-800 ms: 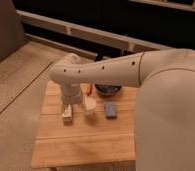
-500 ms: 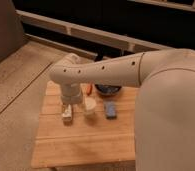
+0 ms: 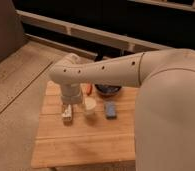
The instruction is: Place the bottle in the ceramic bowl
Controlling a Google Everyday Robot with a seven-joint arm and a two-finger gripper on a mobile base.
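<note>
A small slim whitish bottle with darker marks lies on the left part of the wooden table. My gripper points down right over the bottle, at its far end; the fingers are well above it. The dark blue-black ceramic bowl sits at the back of the table, to the right of the gripper, with its far half hidden behind my forearm.
A squat white cup stands just right of the gripper. A small dark rectangular block lies right of the cup, in front of the bowl. A small orange-red thing shows behind the cup. My big white arm covers the right side.
</note>
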